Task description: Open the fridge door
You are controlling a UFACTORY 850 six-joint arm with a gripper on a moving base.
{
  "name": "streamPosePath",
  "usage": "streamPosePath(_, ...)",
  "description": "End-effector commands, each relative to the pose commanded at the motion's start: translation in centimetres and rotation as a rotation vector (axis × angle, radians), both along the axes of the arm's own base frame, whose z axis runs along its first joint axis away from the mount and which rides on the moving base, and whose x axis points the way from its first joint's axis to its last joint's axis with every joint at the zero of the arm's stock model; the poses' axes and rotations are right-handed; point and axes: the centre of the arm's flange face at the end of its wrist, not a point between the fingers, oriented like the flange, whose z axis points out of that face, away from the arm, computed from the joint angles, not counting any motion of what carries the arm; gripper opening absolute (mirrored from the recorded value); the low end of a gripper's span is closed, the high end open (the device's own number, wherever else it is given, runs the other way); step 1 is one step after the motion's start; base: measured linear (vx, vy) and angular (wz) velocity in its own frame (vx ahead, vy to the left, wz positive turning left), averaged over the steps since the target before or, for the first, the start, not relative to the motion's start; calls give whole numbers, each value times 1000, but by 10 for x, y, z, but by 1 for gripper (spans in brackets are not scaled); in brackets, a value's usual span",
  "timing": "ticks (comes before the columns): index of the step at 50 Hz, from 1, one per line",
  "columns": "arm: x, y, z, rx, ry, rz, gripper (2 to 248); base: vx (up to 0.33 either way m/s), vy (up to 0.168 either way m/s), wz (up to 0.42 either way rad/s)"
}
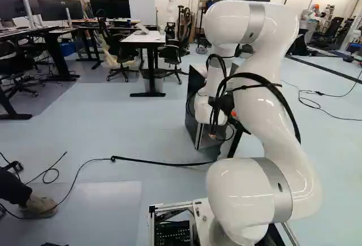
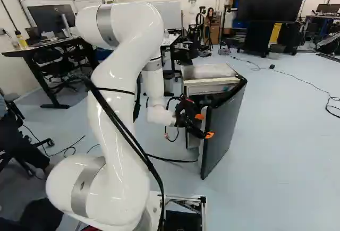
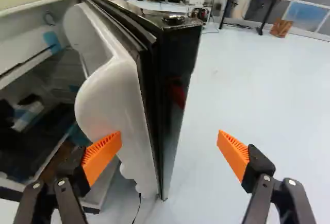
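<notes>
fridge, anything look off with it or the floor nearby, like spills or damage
No spill or damage shows on the fridge or its open door, though the interior is partly dark. Slightly untidy: a black cable trails across the floor toward the fridge.

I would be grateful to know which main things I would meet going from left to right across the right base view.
Black computer monitor on a dark desk, glossy white robot arm, black gripper with orange pads, dark flat fridge door, large black screen.
</notes>
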Motion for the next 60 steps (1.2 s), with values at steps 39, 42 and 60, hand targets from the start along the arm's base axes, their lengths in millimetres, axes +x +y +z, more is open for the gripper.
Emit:
streamPosePath(39,-40,-19,1,2,30,-228,247,0,0,0)
streamPosePath(42,-40,-20,2,-12,28,-228,247,0,0,0)
streamPosePath(60,-40,-23,10,-114,17,-223,247,0,0,0)
